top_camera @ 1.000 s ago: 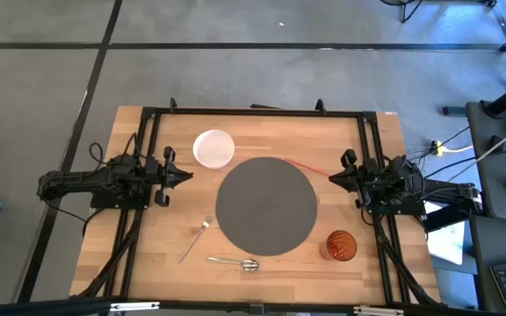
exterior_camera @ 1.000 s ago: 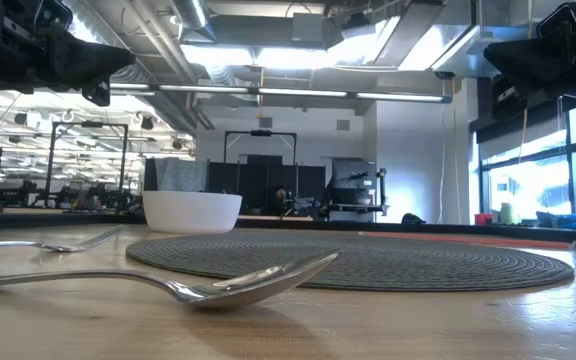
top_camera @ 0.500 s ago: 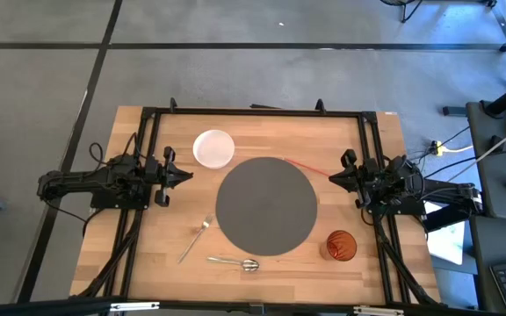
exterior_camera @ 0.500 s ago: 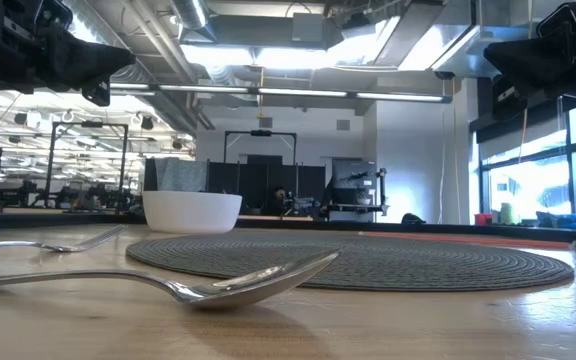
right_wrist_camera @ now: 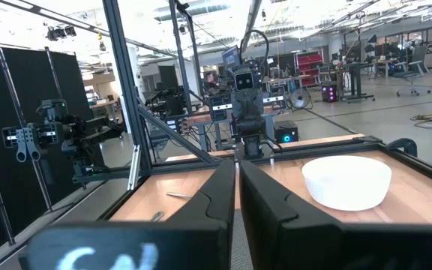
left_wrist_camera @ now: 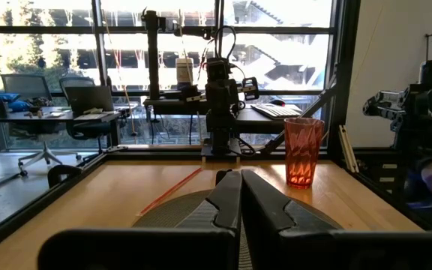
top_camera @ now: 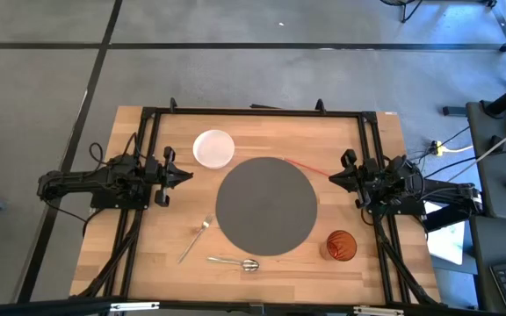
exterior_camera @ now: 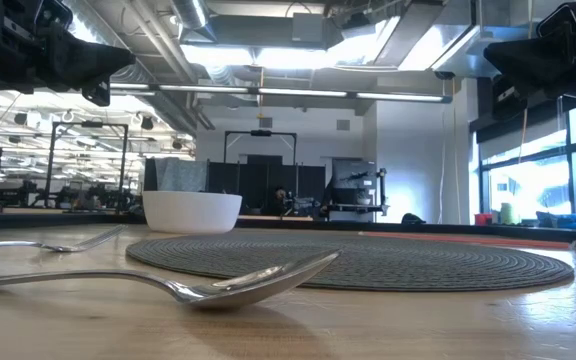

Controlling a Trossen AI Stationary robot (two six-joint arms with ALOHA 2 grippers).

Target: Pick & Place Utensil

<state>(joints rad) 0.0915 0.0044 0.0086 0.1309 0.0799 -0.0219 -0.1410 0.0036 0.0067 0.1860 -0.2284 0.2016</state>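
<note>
Standing beside the wooden table, I see both arms parked at its edges, well clear of the things laid out on it. The left gripper hangs at the left side, its two dark fingers pressed together with nothing between them. The right gripper sits opposite at the right side, facing inward, and its fingers are likewise closed against each other and hold nothing.

Between them lies a round dark woven placemat, bare on top. The utensils rest on the wood at the near-left of the mat: a fork lies slanted just beside the mat's edge, and a spoon lies nearer the front edge of the table, its bowl pointing toward the right. From table height the spoon fills the foreground, with the fork behind it to the left.

A white bowl stands upright off the mat's far-left edge, near the left gripper. An orange-red tumbler stands at the mat's near-right, and a thin red straw-like stick lies along the mat's far-right rim, close to the right gripper.
</note>
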